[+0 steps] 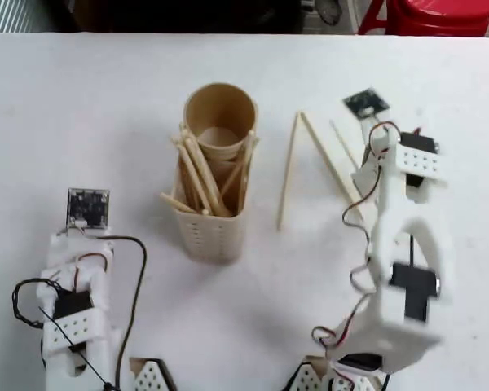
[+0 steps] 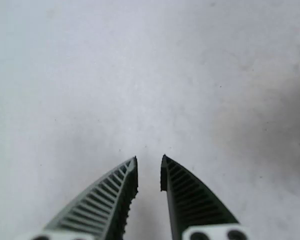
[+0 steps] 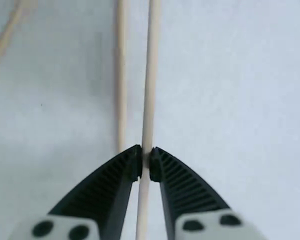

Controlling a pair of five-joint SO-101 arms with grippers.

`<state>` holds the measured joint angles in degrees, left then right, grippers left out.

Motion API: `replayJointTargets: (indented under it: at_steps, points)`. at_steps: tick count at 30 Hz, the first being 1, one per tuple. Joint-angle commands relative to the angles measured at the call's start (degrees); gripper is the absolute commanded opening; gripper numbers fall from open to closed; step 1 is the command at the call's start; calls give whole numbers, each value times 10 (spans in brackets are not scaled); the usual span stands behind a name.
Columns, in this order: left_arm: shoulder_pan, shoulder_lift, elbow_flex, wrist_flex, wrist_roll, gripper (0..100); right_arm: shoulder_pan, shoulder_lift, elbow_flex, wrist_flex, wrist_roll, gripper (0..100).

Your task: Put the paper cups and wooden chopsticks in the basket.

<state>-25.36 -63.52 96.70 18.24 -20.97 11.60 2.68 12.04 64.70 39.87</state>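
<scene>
A cream perforated basket [image 1: 214, 232] stands mid-table, holding a stack of paper cups [image 1: 220, 114] and several wooden chopsticks [image 1: 197, 175]. To its right, loose chopsticks lie on the table: one alone [image 1: 288, 175] and two more [image 1: 326, 159] running under the right arm [image 1: 399, 163]. My right gripper [image 3: 146, 159] is shut on one chopstick [image 3: 151, 75] down at the table, with a second chopstick [image 3: 121, 75] lying right beside it. My left gripper [image 2: 149, 172] hangs over bare table with a narrow gap between its fingers and nothing in it; the left arm [image 1: 77, 277] sits at the near left.
The white table [image 1: 106, 122] has free room left of the basket and between basket and loose chopsticks. A red object [image 1: 440, 16] stands beyond the far edge. The arm bases [image 1: 326, 379] sit at the near edge.
</scene>
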Motion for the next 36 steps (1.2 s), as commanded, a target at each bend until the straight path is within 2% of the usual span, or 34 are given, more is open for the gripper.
replayJointTargets:
  at_steps: [1,8,13,16,22,28,31,36]
  points:
    - [-5,-9,-1,1,-7,98,2,-146,30,4,-47,17]
    - [-5,-9,-1,1,-7,98,-29,-422,161,-37,-156,17]
    - [-5,-9,-1,1,-7,98,-141,-616,185,-41,-195,17]
    - [-5,-9,-1,1,-7,98,-215,-682,171,-51,-218,16]
    - [-5,-9,-1,1,-7,98,-341,-691,139,-125,-272,17]
    - [-5,-9,-1,1,-7,98,-486,-664,171,-326,-295,18]
    - [-5,-9,-1,1,-7,98,-511,-628,187,-366,-298,18]
    - [-5,-9,-1,1,-7,98,-523,-565,188,-371,-298,18]
